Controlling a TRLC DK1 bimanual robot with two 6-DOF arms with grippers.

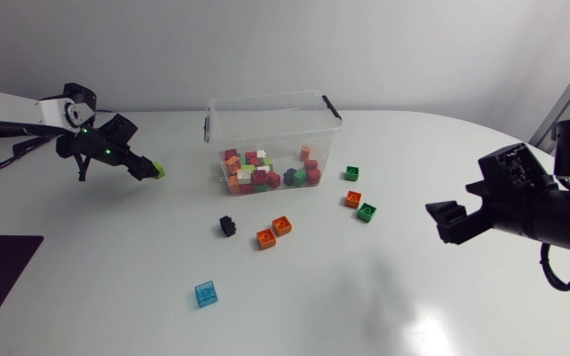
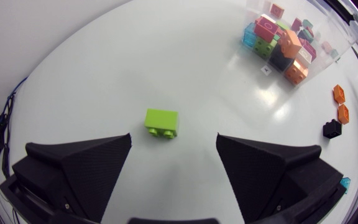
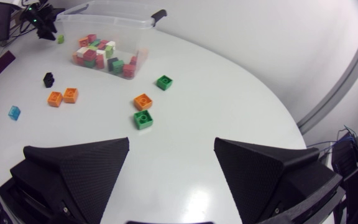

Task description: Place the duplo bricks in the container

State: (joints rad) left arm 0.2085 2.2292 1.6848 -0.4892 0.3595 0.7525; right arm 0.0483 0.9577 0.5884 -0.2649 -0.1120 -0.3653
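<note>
White surface (image 1: 364, 297) is strewn with loose duplo bricks (image 1: 281, 225) near the clear container (image 1: 270, 117), which is partly filled. A lime brick (image 2: 161, 123) is seen just ahead of the spread left end effector (image 2: 173, 142), untouched; the right end effector (image 3: 171, 142) is held spread, well apart.

Left arm (image 1: 52, 107) white, black-jointed; right end effector (image 3: 171, 142) seemingly textured black.

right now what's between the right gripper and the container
Three loose bricks: a green brick nearest the right gripper, an orange brick, then a second green brick near the container. The right wrist view shows this.
</note>
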